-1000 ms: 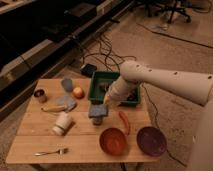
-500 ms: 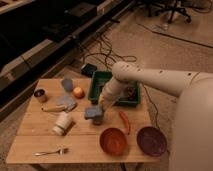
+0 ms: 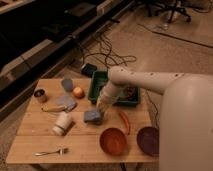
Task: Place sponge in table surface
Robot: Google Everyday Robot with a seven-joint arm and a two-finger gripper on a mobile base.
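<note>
Hand (image 3: 101, 111) low over soft blue-grey rectangular sponge (image 3: 92, 117) on pale plank table surface (image 3: 80, 141); grip state indiscernible.

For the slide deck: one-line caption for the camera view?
Gripper lowers the sponge onto the table surface, between white cup and red bowl.

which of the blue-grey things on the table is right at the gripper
The small blue-grey rectangular sponge at the middle of the light wooden table, directly under the gripper. The flat blue-grey lid-like piece and the blue-grey cup sit farther left.
</note>
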